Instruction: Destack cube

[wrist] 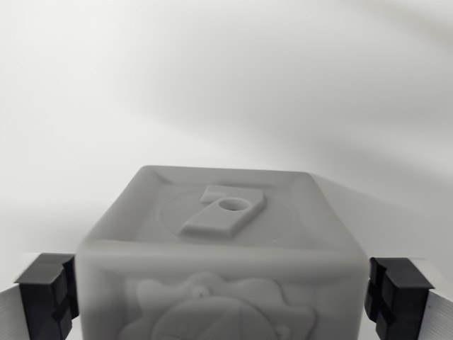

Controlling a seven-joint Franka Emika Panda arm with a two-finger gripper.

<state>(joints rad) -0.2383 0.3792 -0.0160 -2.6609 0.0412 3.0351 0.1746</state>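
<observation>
In the wrist view, a pale grey cube (219, 248) fills the lower middle of the picture, close under the camera. Its top face carries a raised figure seven (223, 210) set inside a shallow circular ring, and a small round hole sits in the upper bar of the seven. The face turned toward the camera shows a raised, rounded relief with a wavy outline, cut off by the bottom edge of the picture, so its full shape cannot be told. The cube's edges are softly bevelled.

The gripper (223, 290) straddles the cube. Its two black finger pads (46, 290) stand one at each side, one at the wrist view's left and one at the wrist view's right, level with the cube's front face. Each pad lies right beside the cube's side wall; whether they actually press on it or only flank it cannot be told. Light grey finger bodies show behind the pads at both lower corners.

Behind the cube lies a plain white surface (226, 85), softly shaded, with a faint shadow running off to the right. What the cube rests on is hidden beneath it.
</observation>
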